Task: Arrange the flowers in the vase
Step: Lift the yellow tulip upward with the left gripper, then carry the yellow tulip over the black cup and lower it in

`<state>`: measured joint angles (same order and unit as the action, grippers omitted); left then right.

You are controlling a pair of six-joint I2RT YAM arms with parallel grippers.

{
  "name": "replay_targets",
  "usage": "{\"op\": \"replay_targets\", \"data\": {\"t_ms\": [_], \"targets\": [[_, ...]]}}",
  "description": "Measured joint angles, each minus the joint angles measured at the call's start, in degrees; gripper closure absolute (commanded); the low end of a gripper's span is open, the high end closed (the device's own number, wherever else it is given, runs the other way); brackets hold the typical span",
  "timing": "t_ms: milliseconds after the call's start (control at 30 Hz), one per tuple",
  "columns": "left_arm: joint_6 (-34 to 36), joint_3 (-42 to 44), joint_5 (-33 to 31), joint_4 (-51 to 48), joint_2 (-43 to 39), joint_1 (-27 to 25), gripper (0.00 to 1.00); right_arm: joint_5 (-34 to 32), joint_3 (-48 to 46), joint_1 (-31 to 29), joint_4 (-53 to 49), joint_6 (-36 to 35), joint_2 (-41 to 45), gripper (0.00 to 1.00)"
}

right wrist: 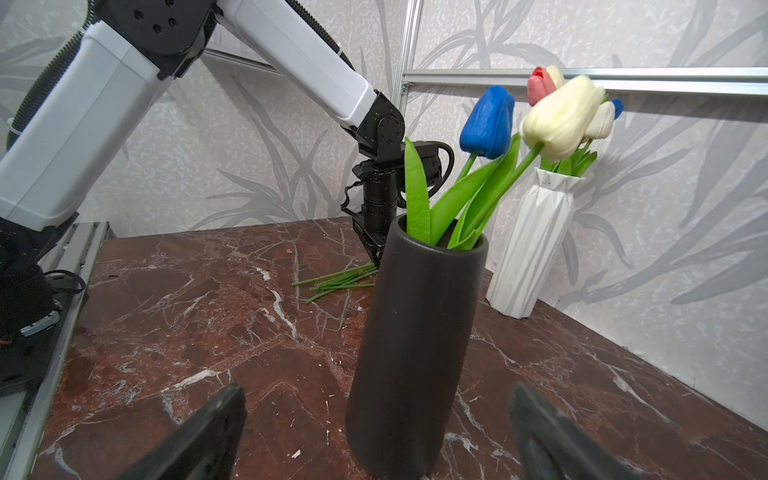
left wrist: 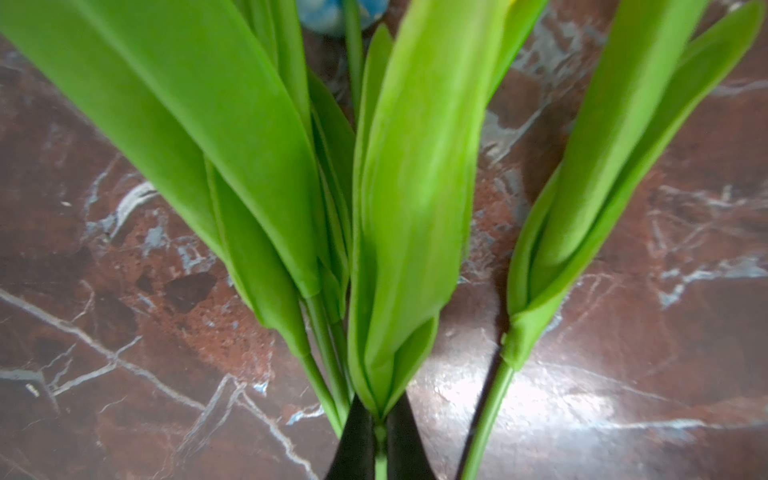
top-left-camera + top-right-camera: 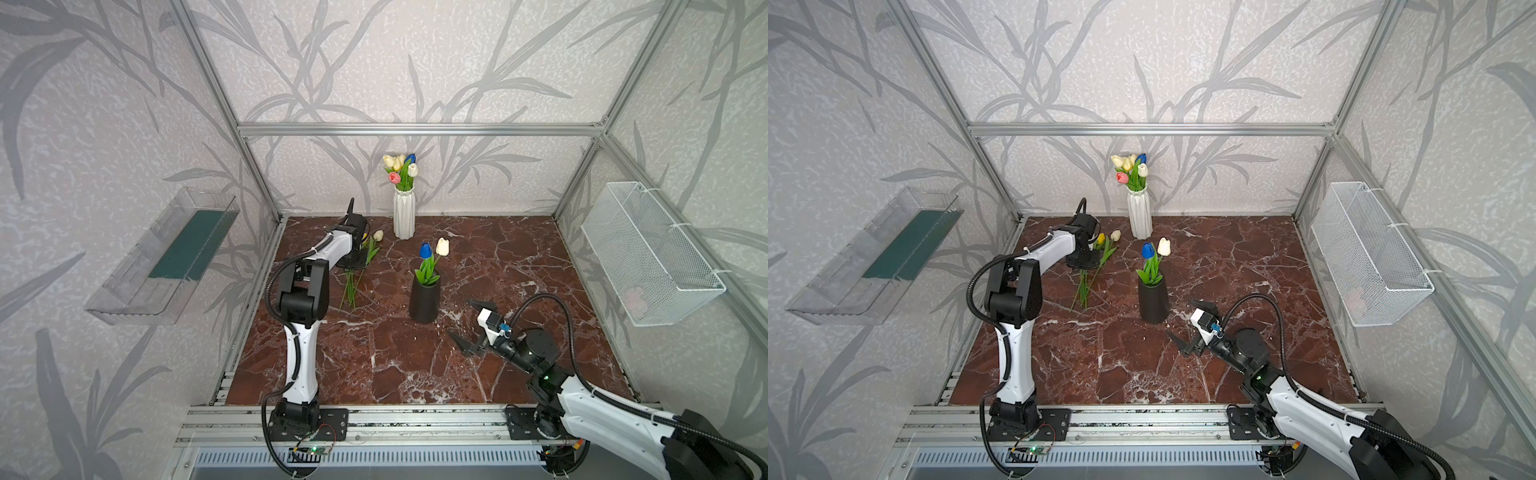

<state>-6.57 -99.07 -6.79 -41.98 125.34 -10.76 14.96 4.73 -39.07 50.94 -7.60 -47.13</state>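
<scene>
So the left fingers (image 2: pixel 357 440) are pinched shut on one stem of the loose tulips (image 3: pixel 352 291) lying flat on the bench (image 3: pixel 395 365), heads toward the white vase (image 3: pixel 404 216), cut ends toward the near edge, while the right fingers (image 1: pixel 208 432) gape wide, empty, facing the black vase (image 3: pixel 424 301).

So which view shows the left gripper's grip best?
Left wrist view: the left gripper is shut on one green stem, close up. In both top views the arm hides the grip; the right wrist view shows it small.
</scene>
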Motion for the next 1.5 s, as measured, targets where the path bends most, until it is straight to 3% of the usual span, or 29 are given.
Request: {"op": "replay_targets", "data": {"t_ms": [167,367,567,733,1067,1233,1500], "targets": [[-1.2,3.0,2.1,0.4,-6.7,-0.2,1.0,0.0,0.0,0.0,0.0,0.0,0.0,0.01],[-3.1,11.6,5.3,5.2,-22.2,-1.1,1.0,0.0,0.0,0.0,-0.1,0.0,0.3,0.01],[-6.4,29.9,14.6,25.1,-43.2,-2.0,1.0,0.0,0.0,0.0,0.0,0.1,0.1,0.01],[-8.8,40.5,24.4,44.8,-53.5,-3.4,1.0,-0.1,0.0,0.0,0.1,0.0,-0.5,0.01],[-14.6,50.0,42.8,80.0,-61.1,-5.0,1.0,-1.0,0.0,-0.1,0.2,0.1,2.6,0.01],[-18.3,49.3,48.2,87.9,-61.7,-6.6,1.0,-1.6,0.0,-0.1,-0.2,0.0,4.0,0.01],[-19.3,45.7,49.7,94.3,-56.9,-15.3,1.0,-2.6,-0.1,-0.1,0.0,0.1,2.9,0.01]]}}
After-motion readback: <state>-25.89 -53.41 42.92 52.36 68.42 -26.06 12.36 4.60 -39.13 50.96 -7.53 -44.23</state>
